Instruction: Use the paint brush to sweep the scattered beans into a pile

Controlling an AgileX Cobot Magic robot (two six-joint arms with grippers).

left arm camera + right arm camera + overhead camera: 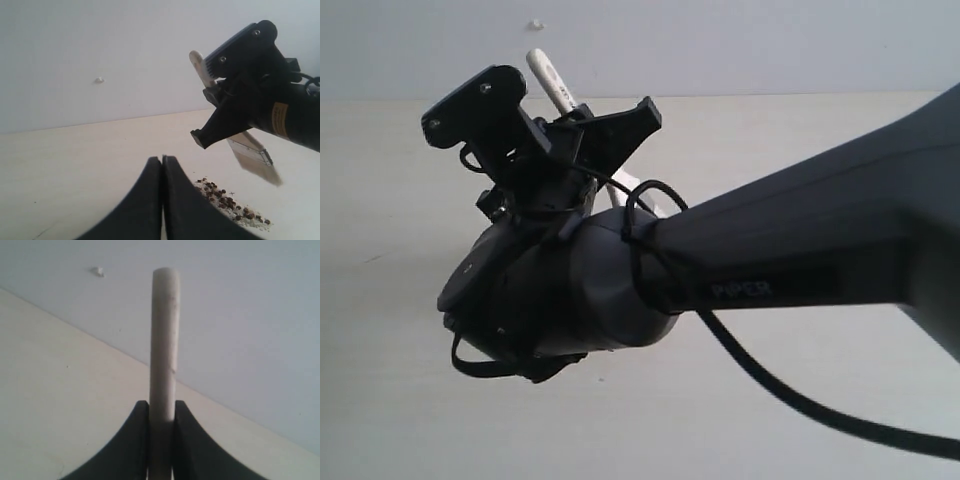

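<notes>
The beans [227,202] lie with pale crumbs in one elongated heap on the pale table, well below and ahead of my left gripper [162,159]. That gripper is shut and holds nothing. My right gripper [235,85] is shut on the paint brush's wooden handle [163,340], which sticks up between its jaws [162,407]. The silver ferrule [250,145] and cream bristles [259,169] hang just beyond the heap, and I cannot tell whether they touch the table. In the exterior view the right gripper [565,115] holds the handle [548,75], and the arm hides the beans.
The right arm [770,260] with its black cable [790,395] fills much of the exterior view. The pale table [380,200] runs back to a light wall that has a small white speck [99,79].
</notes>
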